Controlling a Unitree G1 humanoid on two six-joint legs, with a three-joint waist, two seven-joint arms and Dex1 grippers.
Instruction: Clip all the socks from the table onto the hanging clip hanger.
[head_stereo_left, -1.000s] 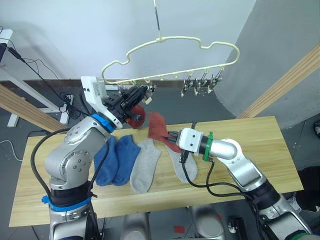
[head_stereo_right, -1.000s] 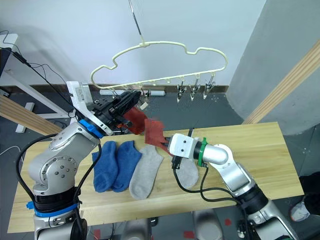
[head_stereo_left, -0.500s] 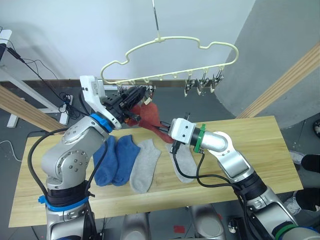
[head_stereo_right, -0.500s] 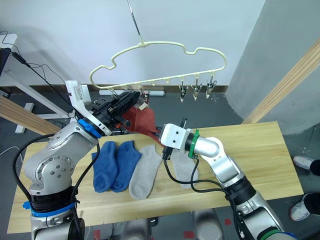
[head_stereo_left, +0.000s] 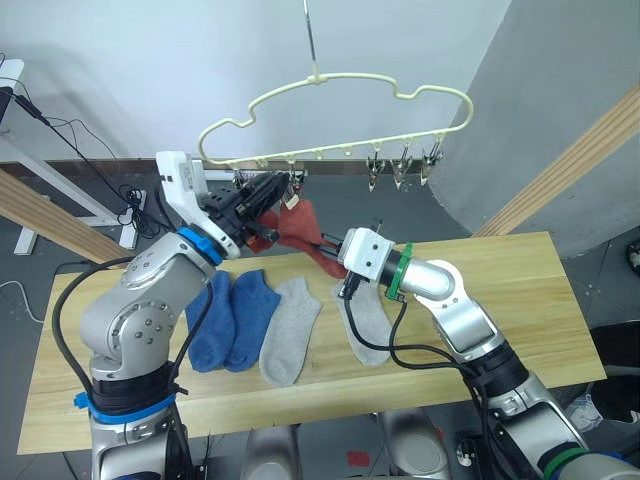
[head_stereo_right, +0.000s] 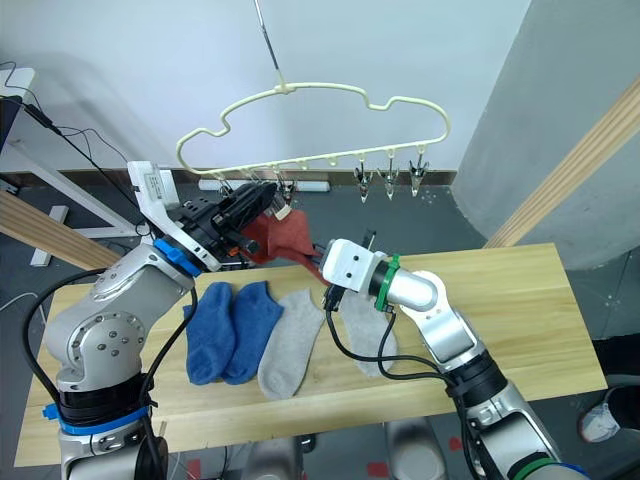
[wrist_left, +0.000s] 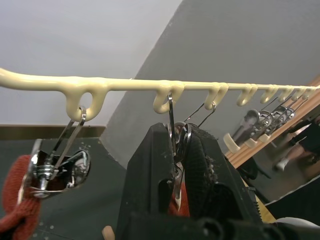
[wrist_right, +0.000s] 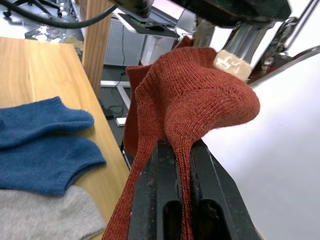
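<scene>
1. left eye view has the left pincer (head_stereo_left: 268, 192) raised under the pale-yellow clip hanger (head_stereo_left: 335, 85), its fingers pressed together on a small metal clip (wrist_left: 176, 150) hanging from the hanger's bar
2. the right pincer (head_stereo_left: 335, 262) is clamped on a brick-red sock (head_stereo_left: 300, 225), holding its upper edge up toward that clip; whether the clip bites the fabric yet, i cannot tell
3. left wrist view shows a neighbouring clip (wrist_left: 56, 172) with red knit (wrist_left: 15, 200) hanging at it, so by my judgement one red sock may already be hung
4. on the tabletop (head_stereo_left: 520, 290) lie two blue socks (head_stereo_left: 232, 318) side by side, a light grey sock (head_stereo_left: 292, 330) touching them and another grey sock (head_stereo_left: 366, 325) under the right arm; four remain to hang, so the job looks to be in its early part
5. the socks are soft ribbed knit that drapes and folds; the hanger is thin wire bent to a cloud outline with a long hook; three shiny clips (head_stereo_left: 403, 165) hang unused at its far end; the tabletop is light plank with visible grain
</scene>
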